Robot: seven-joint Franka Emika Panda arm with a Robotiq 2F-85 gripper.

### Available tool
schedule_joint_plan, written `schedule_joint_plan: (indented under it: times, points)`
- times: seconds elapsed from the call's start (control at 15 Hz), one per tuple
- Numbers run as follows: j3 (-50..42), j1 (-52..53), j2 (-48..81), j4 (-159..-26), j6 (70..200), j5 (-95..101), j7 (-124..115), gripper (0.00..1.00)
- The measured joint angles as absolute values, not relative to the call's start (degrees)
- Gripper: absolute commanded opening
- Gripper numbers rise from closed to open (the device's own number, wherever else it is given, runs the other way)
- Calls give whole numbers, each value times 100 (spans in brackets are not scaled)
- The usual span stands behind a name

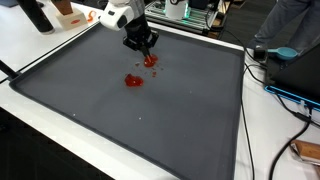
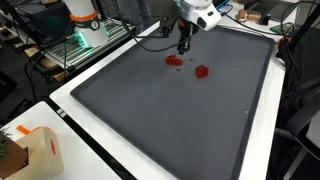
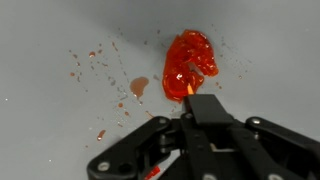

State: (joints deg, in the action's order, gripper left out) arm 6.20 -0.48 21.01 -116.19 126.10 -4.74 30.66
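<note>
A red blob is seen in the wrist view w/ its long axis roughly up-down in frame, just beyond the gripper. In both exterior views 2 red items are counted on the dark mat of the worktop: one under the gripper, one apart. Small red specks and 1 orange drop are scattered nearby. Gripper opening: can't be told; a thin orange-tipped thing seems to be held.
</note>
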Motion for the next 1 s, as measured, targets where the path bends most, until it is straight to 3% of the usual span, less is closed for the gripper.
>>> schedule_joint_plan:
  times: [1.0]
  points:
    - [607,-48,2130,-11748,12823,-460,2986,3]
